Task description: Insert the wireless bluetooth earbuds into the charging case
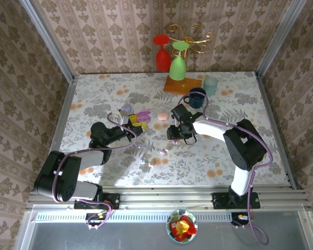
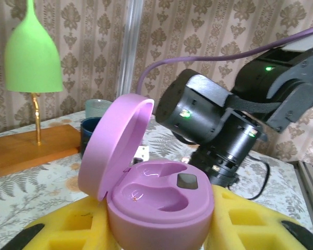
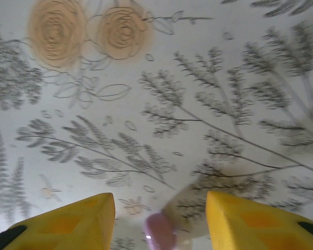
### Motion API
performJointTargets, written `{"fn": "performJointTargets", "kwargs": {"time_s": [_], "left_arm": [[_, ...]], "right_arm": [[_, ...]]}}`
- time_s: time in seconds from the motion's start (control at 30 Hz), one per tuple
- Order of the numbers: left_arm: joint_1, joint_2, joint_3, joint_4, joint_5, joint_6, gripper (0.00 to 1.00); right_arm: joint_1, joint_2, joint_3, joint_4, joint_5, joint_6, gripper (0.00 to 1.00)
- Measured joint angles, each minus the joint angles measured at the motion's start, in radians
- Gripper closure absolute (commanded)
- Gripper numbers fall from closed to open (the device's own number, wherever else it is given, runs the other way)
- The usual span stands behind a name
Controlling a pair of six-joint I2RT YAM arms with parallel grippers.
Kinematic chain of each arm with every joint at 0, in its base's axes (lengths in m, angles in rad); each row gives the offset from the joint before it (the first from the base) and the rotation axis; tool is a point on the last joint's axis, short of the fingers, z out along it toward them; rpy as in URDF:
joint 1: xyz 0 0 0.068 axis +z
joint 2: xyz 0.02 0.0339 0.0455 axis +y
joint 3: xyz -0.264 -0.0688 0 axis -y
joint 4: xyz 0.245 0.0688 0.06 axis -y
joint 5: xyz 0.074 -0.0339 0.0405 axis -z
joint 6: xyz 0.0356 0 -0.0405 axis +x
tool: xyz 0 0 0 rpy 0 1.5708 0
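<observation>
A purple charging case (image 2: 159,205) sits clamped between the yellow pads of my left gripper (image 2: 159,232), its lid (image 2: 115,140) swung open to the left. Both wells in it are empty. From above, the case (image 1: 143,115) and left gripper (image 1: 137,126) are left of the table's middle. My right gripper (image 3: 160,200) points down at the cloth, fingers apart. A blurred purple earbud (image 3: 159,234) lies between them, touching neither pad. Seen from above, the right gripper (image 1: 176,136) hovers beside the case, and small earbuds (image 1: 162,152) lie scattered on the cloth toward the front.
A pink case (image 1: 162,115) and a lavender case (image 1: 126,108) lie near the held one. At the back stand a wooden board (image 1: 181,85) with a green glass (image 1: 177,66) and a red glass (image 1: 162,58), a dark blue mug (image 1: 197,98) and a teal cup (image 1: 210,86).
</observation>
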Motion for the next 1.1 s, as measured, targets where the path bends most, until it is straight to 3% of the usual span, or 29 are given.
{"fn": "performJointTargets", "kwargs": {"time_s": [0.33, 0.53, 1.1], "left_arm": [[0.093, -0.001, -0.01, 0.0, -0.023, 0.014, 0.92], [0.098, -0.002, -0.028, 0.0, -0.039, 0.024, 0.92], [0.098, -0.009, -0.031, 0.0, -0.039, 0.025, 0.92]], "right_arm": [[0.217, 0.019, 0.132, -0.222, 0.42, -0.096, 0.5], [0.271, 0.114, 0.195, -0.299, 0.562, -0.111, 0.54], [0.284, 0.207, 0.229, -0.362, 0.615, -0.125, 0.65]]}}
